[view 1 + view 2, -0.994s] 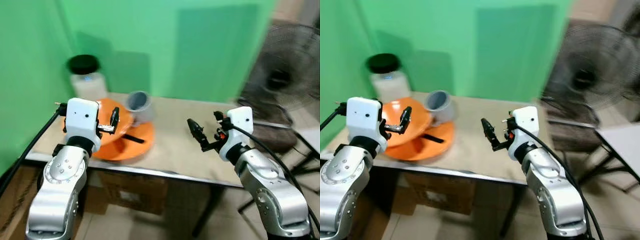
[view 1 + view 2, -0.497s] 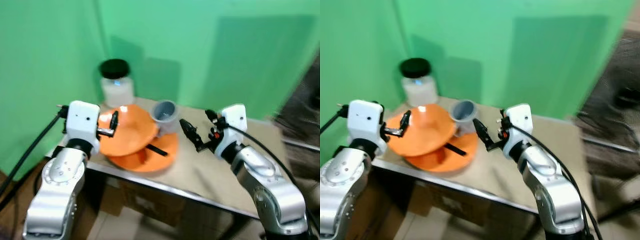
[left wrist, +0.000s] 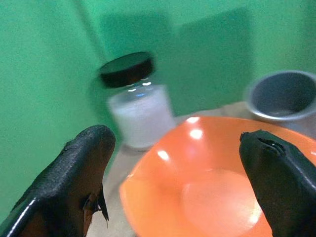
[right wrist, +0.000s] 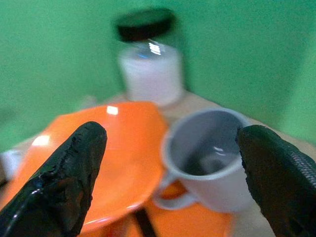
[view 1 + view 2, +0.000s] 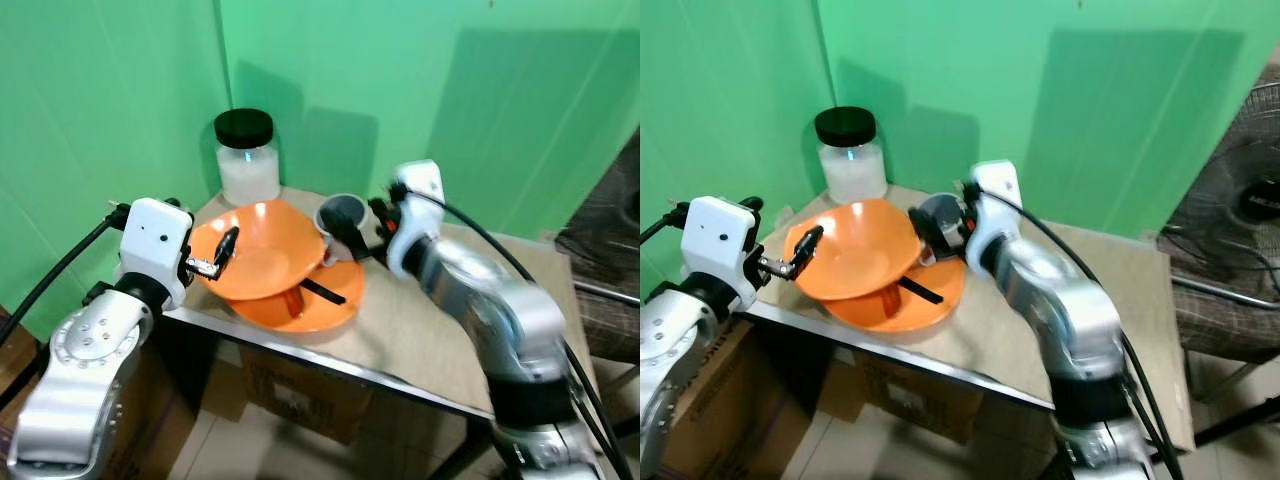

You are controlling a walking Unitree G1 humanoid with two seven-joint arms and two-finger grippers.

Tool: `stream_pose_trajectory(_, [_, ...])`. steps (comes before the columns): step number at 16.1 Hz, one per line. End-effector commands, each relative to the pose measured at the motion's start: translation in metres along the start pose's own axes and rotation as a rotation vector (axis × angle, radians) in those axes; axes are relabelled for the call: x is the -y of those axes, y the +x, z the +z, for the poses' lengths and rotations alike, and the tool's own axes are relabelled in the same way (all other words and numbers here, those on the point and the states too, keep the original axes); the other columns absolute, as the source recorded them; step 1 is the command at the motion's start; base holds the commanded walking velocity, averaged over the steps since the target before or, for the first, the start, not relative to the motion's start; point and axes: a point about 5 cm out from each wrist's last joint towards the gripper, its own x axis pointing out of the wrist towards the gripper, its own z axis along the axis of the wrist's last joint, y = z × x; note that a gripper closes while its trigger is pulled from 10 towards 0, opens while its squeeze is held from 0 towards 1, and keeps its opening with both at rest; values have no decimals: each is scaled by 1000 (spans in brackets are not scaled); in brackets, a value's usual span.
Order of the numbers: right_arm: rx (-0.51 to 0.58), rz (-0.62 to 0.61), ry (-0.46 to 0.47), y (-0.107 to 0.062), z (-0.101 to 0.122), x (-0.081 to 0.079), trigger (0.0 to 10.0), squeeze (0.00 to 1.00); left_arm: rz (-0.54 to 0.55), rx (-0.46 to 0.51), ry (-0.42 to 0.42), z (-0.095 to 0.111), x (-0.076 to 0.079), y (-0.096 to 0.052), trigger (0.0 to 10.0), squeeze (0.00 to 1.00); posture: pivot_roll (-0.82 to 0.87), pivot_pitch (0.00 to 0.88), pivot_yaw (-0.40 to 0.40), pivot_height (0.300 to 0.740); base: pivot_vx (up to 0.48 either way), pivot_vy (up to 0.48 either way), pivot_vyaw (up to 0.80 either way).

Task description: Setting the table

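A green wall [image 5: 420, 90] is seen behind a beige table [image 5: 470, 330], which stands in a corner. A fan [image 5: 1240, 190] is visible at the right edge of the right eye view, and a cardboard box [image 5: 290, 390] is seen under the table.

At the table's front left part an orange plate [image 5: 320, 305] is laid flat, and an orange bowl [image 5: 265, 262] is set tilted on top of it. A black utensil [image 5: 322, 291], whose kind cannot be told, is laid across the plate beside the bowl. Behind these, in the corner, a glass jar [image 5: 247, 165] with white contents and a black lid [image 5: 243, 127] is placed upright. A grey mug [image 5: 342, 220] is seen at the far rim of the plate, just beside the bowl; in the right wrist view its handle [image 4: 170, 200] is turned toward the camera.

The left claw [image 5: 222, 253] is held at the near left rim of the bowl, its fingers spread wide with the bowl seen between them in the left wrist view. The right claw [image 4: 170, 163] is held just in front of the mug, spread wide, with the mug framed between its fingers [image 4: 66, 173] and nothing gripped.
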Motion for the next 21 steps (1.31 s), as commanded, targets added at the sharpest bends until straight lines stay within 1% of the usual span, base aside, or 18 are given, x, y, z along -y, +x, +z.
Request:
stream_pose_trajectory(1, [-63, -72, 44, 7, 0, 11, 10000, 259, -90, 4, 11, 1, 5, 0, 10000, 0, -77, 10, -28, 740, 0, 0, 0])
stream_pose_trajectory(2, [-70, -74, 52, 9, 2, 12, 10000, 0, -115, -2, 15, 0, 6, 0, 10000, 0, -77, 10, -28, 740, 0, 0, 0])
stream_pose_trajectory(3, [-107, -75, 95, 17, 6, 13, 10000, 0, -159, -14, 40, -2, 9, 0, 10000, 0, -78, 13, -31, 740, 0, 0, 0])
stream_pose_trajectory(4, [-140, -68, 112, 23, 8, 12, 10000, 0, -179, -19, 53, -3, 11, 1, 10000, 0, -80, 14, -32, 740, 0, 0, 0])
stream_pose_trajectory(6, [-181, -118, 154, 34, 10, 13, 10000, 0, -200, -13, 50, -3, 13, 2, 10000, 0, -80, 15, -35, 740, 0, 0, 0])
stream_pose_trajectory(7, [-191, -163, 217, 42, 10, 16, 10000, 0, -211, -8, 50, -1, 16, 3, 10000, 0, -80, 17, -37, 740, 0, 0, 0])
stream_pose_trajectory(9, [-215, -156, 265, 47, 9, 14, 9804, 0, -226, -8, 53, -2, 18, 3, 10000, 0, -78, 17, -38, 740, 0, 0, 0])
stream_pose_trajectory(11, [-233, -160, 267, 49, 7, 13, 7333, 0, -238, -8, 52, -2, 19, 2, 10000, 0, -78, 17, -38, 740, 0, 0, 0])
stream_pose_trajectory(12, [-253, -169, 282, 50, 4, 13, 3608, 0, -269, -4, 43, -1, 22, 1, 10000, 0, -74, 16, -39, 740, 0, 0, 0])
stream_pose_trajectory(13, [-272, -179, 295, 51, 2, 14, 2471, 0, -298, 0, 34, 0, 25, 0, 10000, 0, -74, 15, -38, 740, 0, 0, 0])
stream_pose_trajectory(14, [-276, -188, 306, 52, 1, 15, 824, 0, -334, 7, 17, 1, 28, -2, 10000, 0, -75, 15, -38, 740, 0, 0, 0])
stream_pose_trajectory(15, [-278, -197, 325, 53, -1, 17, 0, 0, -368, 5, 16, 0, 31, -4, 10000, 0, -76, 10, -36, 740, 0, 0, 0])
stream_pose_trajectory(17, [-290, -198, 339, 54, -4, 18, 0, 0, -394, 2, 23, -1, 35, -5, 10000, 0, -76, 5, -37, 740, 0, 0, 0])
stream_pose_trajectory(21, [-306, -192, 359, 55, -7, 17, 0, 0, -411, 2, 22, -1, 36, -6, 10000, 0, -75, 0, -37, 740, 0, 0, 0])
